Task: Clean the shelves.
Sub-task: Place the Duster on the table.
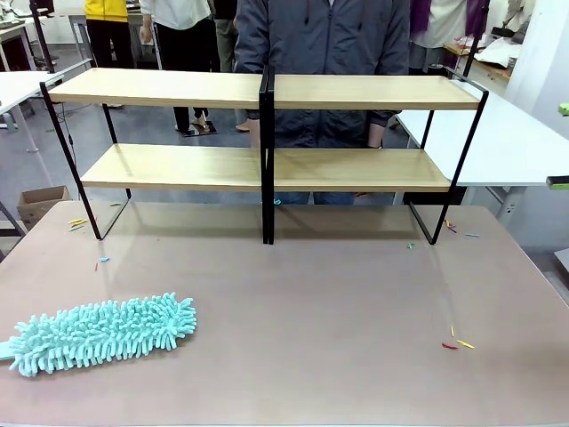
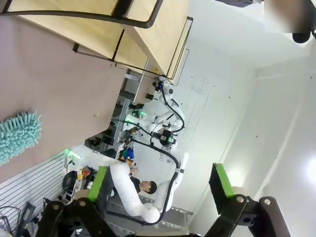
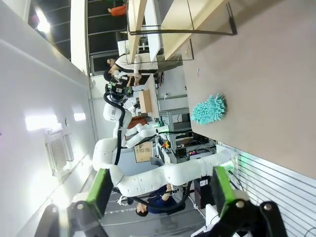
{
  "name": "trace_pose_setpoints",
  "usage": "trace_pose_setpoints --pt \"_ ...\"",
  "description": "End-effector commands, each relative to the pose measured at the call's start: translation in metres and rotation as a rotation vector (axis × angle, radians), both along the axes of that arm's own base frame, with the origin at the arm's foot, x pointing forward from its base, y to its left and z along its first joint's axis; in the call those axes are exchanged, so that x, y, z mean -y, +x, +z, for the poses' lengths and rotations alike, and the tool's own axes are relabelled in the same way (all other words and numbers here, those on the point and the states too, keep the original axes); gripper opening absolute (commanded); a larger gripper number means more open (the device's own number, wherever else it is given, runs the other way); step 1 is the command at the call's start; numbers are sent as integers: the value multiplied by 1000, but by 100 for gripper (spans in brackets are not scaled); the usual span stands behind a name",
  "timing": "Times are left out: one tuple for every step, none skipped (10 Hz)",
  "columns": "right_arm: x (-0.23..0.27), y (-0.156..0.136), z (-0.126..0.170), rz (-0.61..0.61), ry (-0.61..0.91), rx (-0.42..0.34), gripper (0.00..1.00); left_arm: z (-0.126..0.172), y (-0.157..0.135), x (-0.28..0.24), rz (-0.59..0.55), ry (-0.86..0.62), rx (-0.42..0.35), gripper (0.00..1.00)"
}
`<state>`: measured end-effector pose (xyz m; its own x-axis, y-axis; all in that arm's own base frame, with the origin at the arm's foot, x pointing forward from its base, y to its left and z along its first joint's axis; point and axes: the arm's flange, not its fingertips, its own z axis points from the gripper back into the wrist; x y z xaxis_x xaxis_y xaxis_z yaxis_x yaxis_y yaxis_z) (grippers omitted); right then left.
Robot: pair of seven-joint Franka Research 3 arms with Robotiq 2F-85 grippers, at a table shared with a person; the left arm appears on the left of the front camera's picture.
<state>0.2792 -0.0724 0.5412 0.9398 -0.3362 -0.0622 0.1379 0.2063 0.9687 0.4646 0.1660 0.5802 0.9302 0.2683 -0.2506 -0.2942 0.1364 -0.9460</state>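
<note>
White side tables (image 1: 498,133) flank a grey floor (image 1: 160,133); a cardboard box (image 1: 40,203) sits left.

Wooden shelves (image 1: 356,92), fluffy cloth duster (image 1: 102,333)

You see shelves (image 1: 267,165) at the table's (image 1: 356,311) far side, teal duster (image 1: 102,333) near left, person (image 1: 324,53) behind

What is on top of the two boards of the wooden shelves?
Both boards of the shelves look bare in the front view. The central post covers a narrow strip of each. The turquoise duster lies on the tabletop instead.
</note>
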Motion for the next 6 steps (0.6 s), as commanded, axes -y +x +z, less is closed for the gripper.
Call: trace_pose_setpoints --pt "-1 -1 2 4 2 6 100 1 -3 -5 -10 9 18 100" --pt "-1 -1 2 4 2 6 100 1 -3 -5 -10 9 18 100" --pt "-1 -1 2 4 2 6 100 1 -3 -5 -10 9 18 100" --pt "-1 -1 2 4 2 6 100 1 -3 -5 -10 9 18 100" --pt "-1 -1 2 4 2 6 100 1 -3 -5 -10 9 18 100" --pt "-1 -1 2 4 2 6 100 1 -3 -5 -10 9 18 100"
